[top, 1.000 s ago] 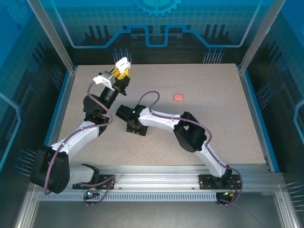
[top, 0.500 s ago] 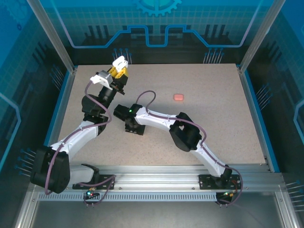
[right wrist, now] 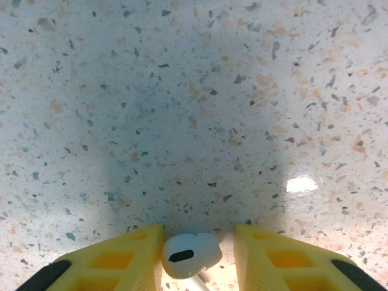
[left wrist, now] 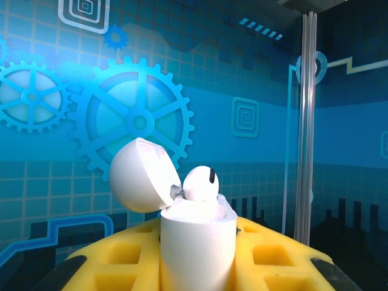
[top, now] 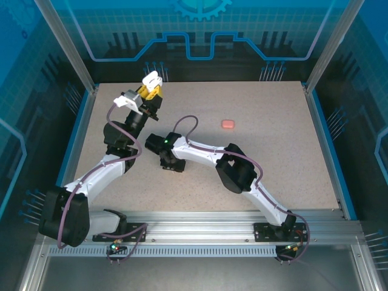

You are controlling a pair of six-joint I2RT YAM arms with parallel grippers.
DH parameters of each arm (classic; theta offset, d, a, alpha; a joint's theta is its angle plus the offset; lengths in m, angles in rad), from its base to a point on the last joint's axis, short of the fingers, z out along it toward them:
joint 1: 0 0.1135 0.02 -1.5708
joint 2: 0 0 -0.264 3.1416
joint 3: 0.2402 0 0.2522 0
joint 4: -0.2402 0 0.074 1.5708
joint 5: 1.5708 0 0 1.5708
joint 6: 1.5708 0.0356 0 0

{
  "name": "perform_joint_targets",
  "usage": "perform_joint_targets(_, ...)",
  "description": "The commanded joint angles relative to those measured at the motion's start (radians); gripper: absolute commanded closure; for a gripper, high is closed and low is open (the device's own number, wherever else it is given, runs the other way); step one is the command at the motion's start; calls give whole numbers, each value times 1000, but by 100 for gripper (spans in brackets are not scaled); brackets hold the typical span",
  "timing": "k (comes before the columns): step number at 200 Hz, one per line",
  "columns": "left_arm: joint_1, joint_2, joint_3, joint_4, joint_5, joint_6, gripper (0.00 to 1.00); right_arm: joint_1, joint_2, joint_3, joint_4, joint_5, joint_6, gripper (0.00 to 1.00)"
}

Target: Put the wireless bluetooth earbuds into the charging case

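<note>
The left hand is held up high over the far left corner of the worktop. It is closed tight on a white case, which is squeezed between the two yellow fingers. The case is held upright and its round lid is tipped open to the left. One white earbud is seen poking up out of the top of the case, with a small dark mark on its head. How deep it is sat in its hole cannot be told.

The right arm is stretched across to the left, and the right hand is pointed straight down at the worktop, near the middle and just to the right of the left arm. A second white earbud is seen lying on the worktop between this hand's yellow fingers. The hand is partly open around it. One finger is pressed against or very close to the earbud, and a thin gap is left on the other side, so the earbud is not gripped yet. A bit of its stem is seen under its head.

A small pink case is laid flat on the worktop, well apart from both hands, to the right of them, in the back half of the worktop.
</note>
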Motion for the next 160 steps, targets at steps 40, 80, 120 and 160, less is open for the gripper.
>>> perform_joint_targets(40,11,-21,-14,39,-4,-16,100,19,29,4,34,-7,-45,67)
perform_joint_targets(80,11,-23,-12,38,-2,-23,100,16,34,-5,38,-12,-67,65)
perform_joint_targets(120,11,-25,-12,38,2,-27,100,15,33,-17,49,-23,-76,71)
perform_joint_targets(160,11,-35,-14,25,20,-32,100,17,-24,-66,76,32,-113,79)
